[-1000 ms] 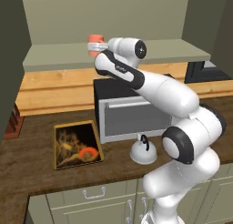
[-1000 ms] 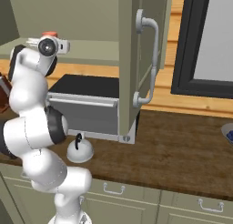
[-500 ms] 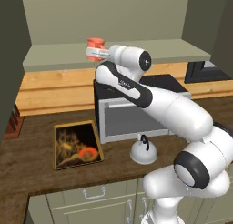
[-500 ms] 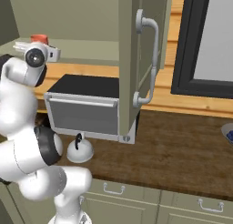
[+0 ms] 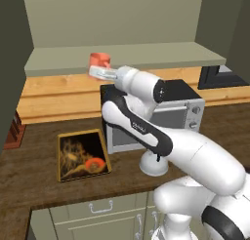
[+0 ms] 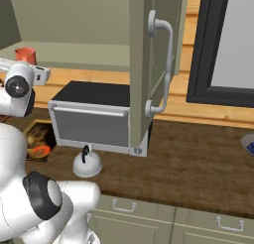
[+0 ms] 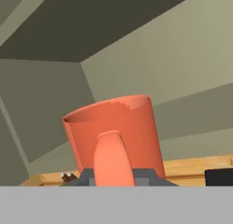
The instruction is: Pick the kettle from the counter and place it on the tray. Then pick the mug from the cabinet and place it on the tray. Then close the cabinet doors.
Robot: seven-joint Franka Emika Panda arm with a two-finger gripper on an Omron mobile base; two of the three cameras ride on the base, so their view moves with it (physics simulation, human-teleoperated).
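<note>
Sage-green cabinet point(image 7: 182, 59) walls close in around my fingers point(image 7: 119, 180), which I judge clenched on the mug point(image 7: 113, 127) handle, mug clear of the shelf point(image 5: 136, 56). Below them wait the tray point(image 5: 80, 155) and unmoved kettle point(image 5: 154, 163) on the surface point(image 6: 198, 158).

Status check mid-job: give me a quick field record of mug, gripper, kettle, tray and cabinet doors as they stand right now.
mug: held at its handle, in front of the cabinet shelf
gripper: shut on the mug
kettle: on the counter before the microwave, not on the tray
tray: on the counter, left of the kettle
cabinet doors: open
</note>
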